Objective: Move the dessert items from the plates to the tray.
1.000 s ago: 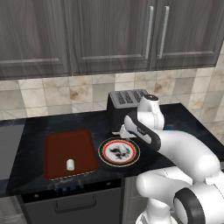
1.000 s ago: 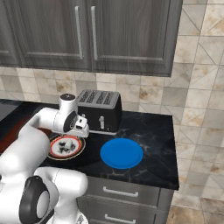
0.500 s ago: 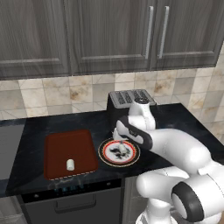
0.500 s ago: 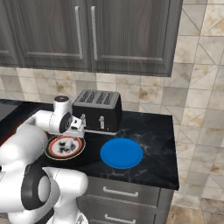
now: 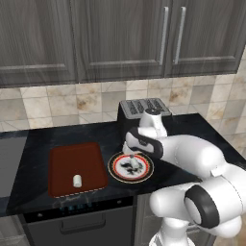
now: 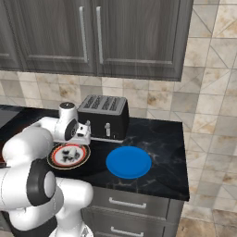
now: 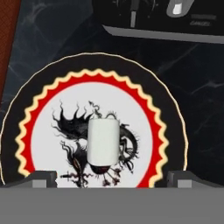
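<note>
— What is seen nearest the hand?
— In the hand view a marshmallow (image 7: 103,142) is seen lying on the dark centre pattern of the patterned plate (image 7: 48,94), between the two fingertips (image 7: 41,179), which are spread wide with nothing held. From the left base view the gripper (image 5: 130,157) is placed just above that plate (image 5: 145,172).

— And the other dessert?
— A second marshmallow (image 5: 77,180) is found on the tray (image 5: 65,157), near its front edge. The tray is set just left of the patterned plate, both on the black counter (image 5: 35,134).

— What is found further off?
— In the right base view a blue plate (image 6: 128,162) is seen beside the patterned one (image 6: 58,159), on its right, with nothing on it. Behind both plates the toaster (image 6: 105,116) is set against the tiled wall (image 6: 152,98), under the cabinets (image 6: 133,34).
</note>
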